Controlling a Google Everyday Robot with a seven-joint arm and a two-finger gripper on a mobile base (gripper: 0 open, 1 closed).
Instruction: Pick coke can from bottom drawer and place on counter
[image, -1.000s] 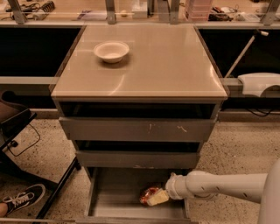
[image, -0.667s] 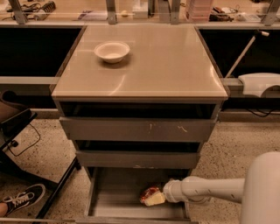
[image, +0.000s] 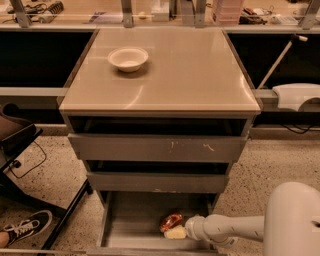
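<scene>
Down low, the gripper (image: 176, 231) sits inside the bottom drawer (image: 131, 226), which stands open at floor level with its grey floor and low side walls showing. Right against the gripper, on its far side toward the back of the drawer, lies the coke can (image: 171, 220), a small shiny red thing resting on the drawer floor. The two are touching, or so close that I see no gap. The gripper is open and has not clamped onto the can; it merely rests beside it. Behind the gripper the white arm (image: 230, 228) stretches away along the front of the drawer to a bulky white body at the corner of the scene.

Above the gripper come two more grey drawers, each open a little; the upper drawer (image: 155, 148) carries white scratches on its front. Higher again, well above the gripper, is the counter (image: 190, 75), a glossy tan top with pale rounded edges. A white bowl (image: 128, 58) stands upright on it toward a far corner, well apart from the gripper and the can. Beyond the counter runs a long desk (image: 100, 19) with metal posts and clutter on it. Off to the side away from the arm, out on the speckled floor (image: 55, 175), a black and white shoe (image: 26, 227) and the dark frame of a chair (image: 15, 140) sit near the cabinet's corner.
</scene>
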